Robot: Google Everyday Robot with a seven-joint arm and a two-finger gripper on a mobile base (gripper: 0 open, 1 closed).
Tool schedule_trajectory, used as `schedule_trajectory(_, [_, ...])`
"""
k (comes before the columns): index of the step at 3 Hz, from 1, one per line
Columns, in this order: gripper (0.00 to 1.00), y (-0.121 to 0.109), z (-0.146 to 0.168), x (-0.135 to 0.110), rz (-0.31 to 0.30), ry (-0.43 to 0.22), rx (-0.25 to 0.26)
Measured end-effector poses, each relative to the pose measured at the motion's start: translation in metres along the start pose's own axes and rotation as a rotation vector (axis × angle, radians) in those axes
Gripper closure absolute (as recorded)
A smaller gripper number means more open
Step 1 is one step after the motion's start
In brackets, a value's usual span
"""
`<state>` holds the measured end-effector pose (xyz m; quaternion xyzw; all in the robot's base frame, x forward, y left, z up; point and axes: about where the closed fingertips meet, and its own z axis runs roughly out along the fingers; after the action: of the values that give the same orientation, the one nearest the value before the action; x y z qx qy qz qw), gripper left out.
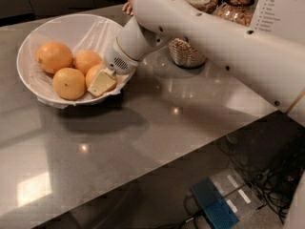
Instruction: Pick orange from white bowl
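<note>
Where the white arm (205, 37) reaches down into the white bowl (28, 44) at upper left, the gripper (101, 82) sits against the orange (93, 73) on the bowl's right side. Can't tell the jaw state. The orange is round, smooth, yellow-orange and partly covered. Three other oranges (54, 57) lie just left of it, touching, on crinkled white paper (102, 30). The bowl sits on a glossy grey countertop (143, 128). Glass jars (187, 52) at top centre, a printed sign (281, 8) upper right. Lower right: dark floor, cables (281, 175), a blue box (214, 208).
</note>
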<state>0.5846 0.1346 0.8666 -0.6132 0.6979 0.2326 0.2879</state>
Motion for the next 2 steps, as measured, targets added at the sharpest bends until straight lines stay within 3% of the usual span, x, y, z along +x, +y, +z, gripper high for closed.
schedule_trajectory(2, [1.0, -0.016, -0.064, -0.009, -0.041, -0.159, -0.04])
